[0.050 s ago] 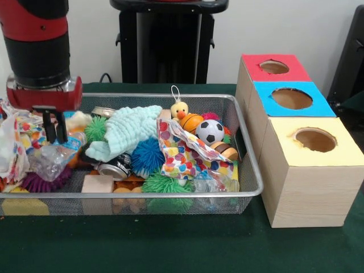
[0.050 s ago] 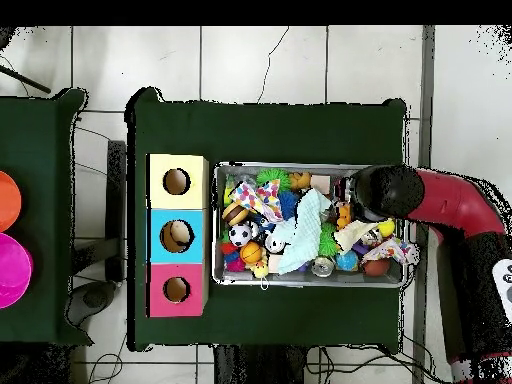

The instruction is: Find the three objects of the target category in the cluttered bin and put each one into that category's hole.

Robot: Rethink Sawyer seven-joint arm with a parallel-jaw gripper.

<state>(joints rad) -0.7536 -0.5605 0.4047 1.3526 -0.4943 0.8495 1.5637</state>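
A wire mesh bin (image 1: pixel 250 170) (image 2: pixel 290 168) is packed with toys. On its right side lie a small soccer ball (image 1: pixel 209 131) (image 2: pixel 239 235), a mini basketball (image 1: pixel 191 121) and a toy burger (image 1: pixel 227 151). My gripper (image 1: pixel 55 126) hangs over the bin's left end, closed, its fingertips just above crinkly plastic wrappers (image 1: pixel 48 156) with nothing between them. In the overhead view the arm (image 2: pixel 390 190) hides the gripper. Beside the bin stands a row of wooden boxes with a red hole (image 1: pixel 274 67), a blue hole (image 1: pixel 291 98) and a yellow hole (image 1: pixel 315 139).
Also in the bin: a pale green cloth (image 1: pixel 128 133), a yellow duck (image 1: pixel 180 109), a blue spiky ball (image 1: pixel 147 156), a green spiky ball (image 1: pixel 165 185), a can (image 1: pixel 114 169), a wooden block (image 1: pixel 98 183) and a patterned paper wrapper (image 1: pixel 182 153). Something lies inside the blue box hole (image 2: pixel 176 235).
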